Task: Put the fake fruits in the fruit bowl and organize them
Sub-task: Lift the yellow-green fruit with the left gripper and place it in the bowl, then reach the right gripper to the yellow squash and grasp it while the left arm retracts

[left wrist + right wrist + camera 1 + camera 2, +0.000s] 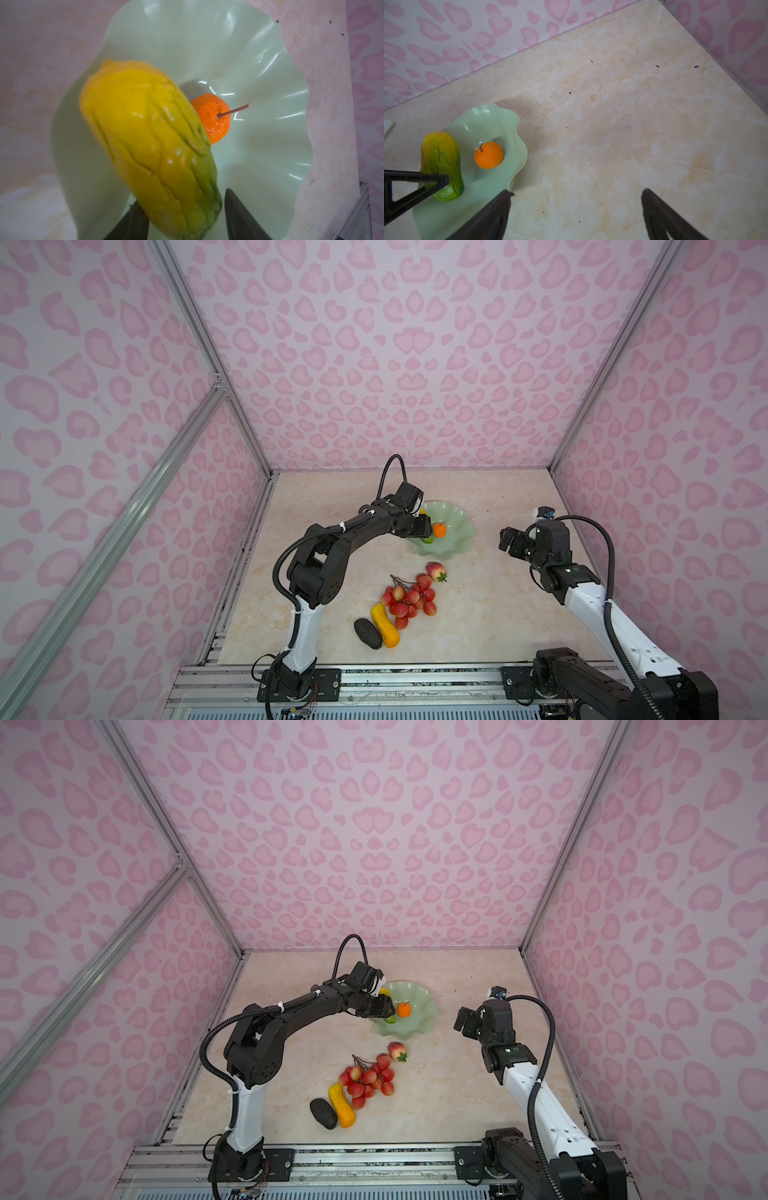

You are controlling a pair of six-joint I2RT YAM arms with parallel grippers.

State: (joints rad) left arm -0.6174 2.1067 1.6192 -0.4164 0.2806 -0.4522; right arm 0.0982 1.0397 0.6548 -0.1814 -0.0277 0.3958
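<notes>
Over marble tabletop (478,614), oblong fruit (149,145) points yellow-end rearward.

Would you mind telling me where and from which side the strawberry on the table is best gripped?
Likely across its broad red middle, from straight above. The strawberry lies on its side, leaves toward the front right, with bare table around it except the berry cluster close at its front left.

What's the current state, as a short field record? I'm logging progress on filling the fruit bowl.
fruit bowl: holds small orange
left gripper: above bowl, jaws parted around green-yellow oblong
right gripper: open, empty, right of bowl
table: strawberry, berry cluster, yellow-orange oblong, dark oval
</notes>
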